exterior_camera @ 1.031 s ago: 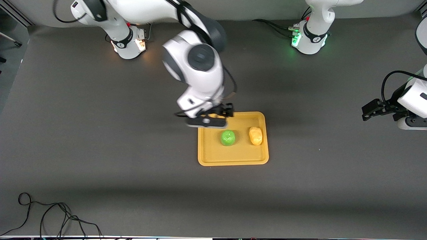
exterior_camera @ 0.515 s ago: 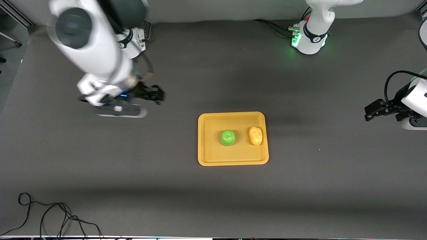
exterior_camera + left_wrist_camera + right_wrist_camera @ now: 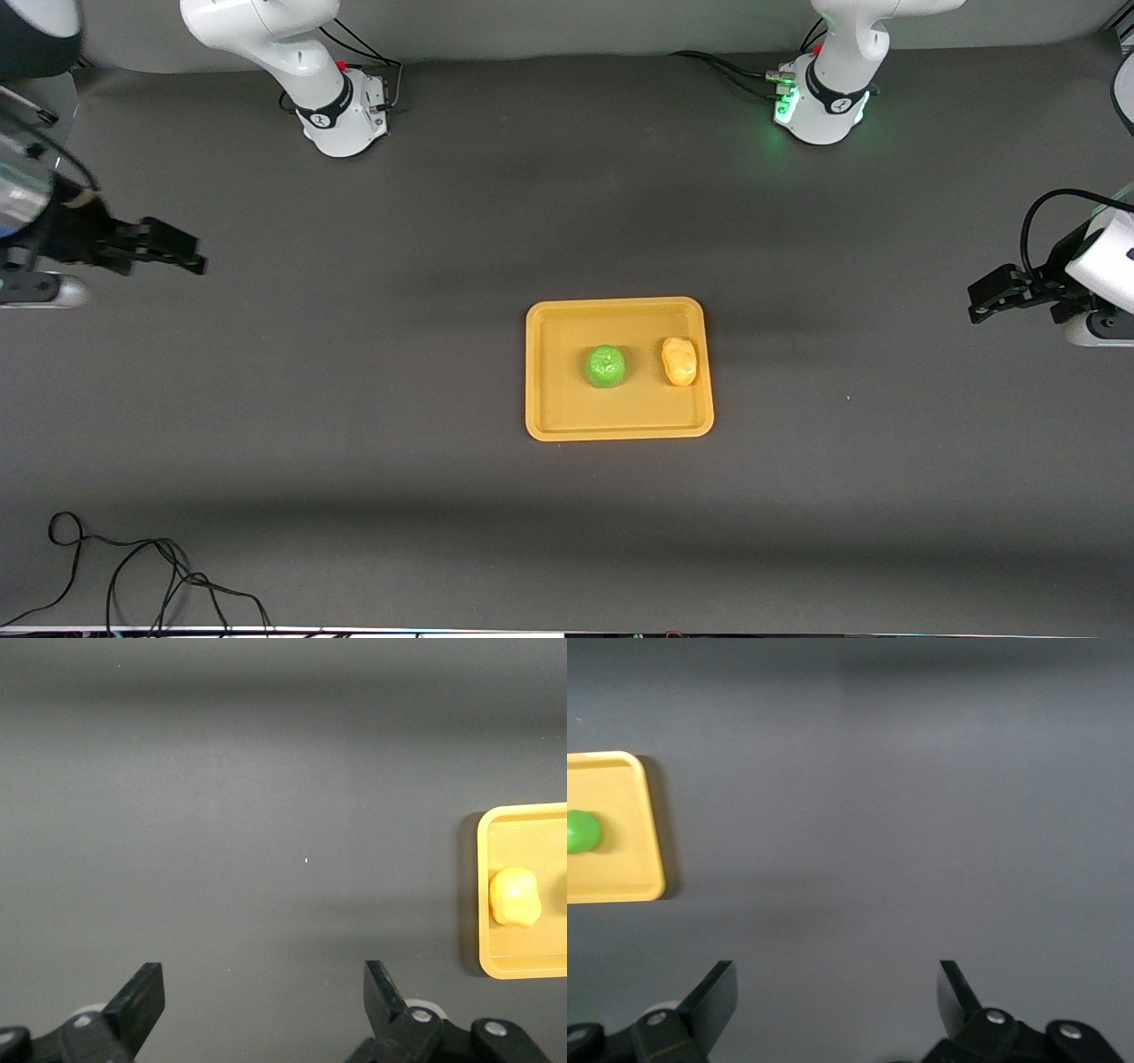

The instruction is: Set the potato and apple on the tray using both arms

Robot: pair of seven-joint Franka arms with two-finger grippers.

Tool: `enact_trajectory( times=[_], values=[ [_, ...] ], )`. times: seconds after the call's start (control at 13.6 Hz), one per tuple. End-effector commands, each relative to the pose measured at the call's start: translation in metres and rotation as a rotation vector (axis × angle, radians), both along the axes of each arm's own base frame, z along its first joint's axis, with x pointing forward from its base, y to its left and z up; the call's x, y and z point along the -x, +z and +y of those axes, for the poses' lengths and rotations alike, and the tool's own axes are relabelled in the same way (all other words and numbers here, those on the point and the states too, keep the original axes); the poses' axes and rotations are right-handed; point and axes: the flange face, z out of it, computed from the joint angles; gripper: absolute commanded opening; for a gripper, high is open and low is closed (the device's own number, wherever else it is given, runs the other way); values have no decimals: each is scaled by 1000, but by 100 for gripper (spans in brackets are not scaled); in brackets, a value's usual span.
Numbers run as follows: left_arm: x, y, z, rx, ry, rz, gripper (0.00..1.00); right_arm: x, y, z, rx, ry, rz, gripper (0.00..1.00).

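Observation:
The orange-yellow tray [image 3: 620,425] lies in the middle of the table. The green apple [image 3: 606,366] and the yellow-tan potato [image 3: 679,361] lie on it side by side, the potato toward the left arm's end. My right gripper [image 3: 182,252] is open and empty over bare table at the right arm's end. My left gripper [image 3: 983,299] is open and empty over bare table at the left arm's end. The left wrist view shows the tray's rim [image 3: 483,904] and the potato [image 3: 514,896]. The right wrist view shows the tray's rim [image 3: 656,859] and the apple [image 3: 580,831].
The two arm bases [image 3: 341,115] [image 3: 819,111] stand along the table edge farthest from the front camera. A black cable [image 3: 133,576] lies coiled at the near corner at the right arm's end.
My right arm has swung away from over the tray toward its own end of the table, gripper empty. The apple and potato stayed on the tray. The left gripper barely moved.

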Motion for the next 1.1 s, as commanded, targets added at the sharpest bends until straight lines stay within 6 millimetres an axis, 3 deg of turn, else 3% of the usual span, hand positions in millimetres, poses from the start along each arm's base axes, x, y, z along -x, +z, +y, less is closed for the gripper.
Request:
enact_trajectory(
  times=[0.0,0.07,0.15,0.29,0.44,1.03],
  values=[
    [0,6,-2,-2,-19,-3,100,7,-1,-27,24,18,-25,100],
    [-1,5,0,-2,-15,0,100,7,-3,-46,21,28,-24,100],
    [-2,4,2,-1,-10,-2,100,6,-5,-53,20,36,-23,100],
    [-5,-2,1,-8,-17,4,100,3,-6,-56,23,34,-32,100],
    [-4,6,-8,-9,-31,-3,100,0,-11,-64,24,20,-33,100],
    [-5,0,2,-2,-13,13,100,2,-13,-62,23,23,-23,100]
  ],
)
